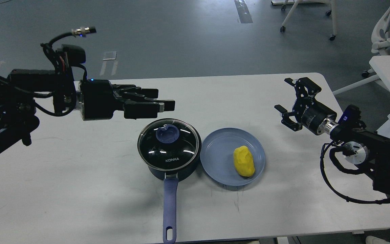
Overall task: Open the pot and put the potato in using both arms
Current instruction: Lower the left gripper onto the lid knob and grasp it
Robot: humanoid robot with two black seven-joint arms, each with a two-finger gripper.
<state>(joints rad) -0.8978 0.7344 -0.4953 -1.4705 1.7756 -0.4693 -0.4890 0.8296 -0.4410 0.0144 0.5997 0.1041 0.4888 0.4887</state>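
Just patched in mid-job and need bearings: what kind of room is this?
Probably an office or lab, not a kitchen: grey bare floor, white wheeled chair bases, and a white rounded work table.

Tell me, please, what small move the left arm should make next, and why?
Probably lower the left pincer onto the blue knob. The lid is on the pot, the pincer hovers just behind the knob, and the potato waits on the plate.
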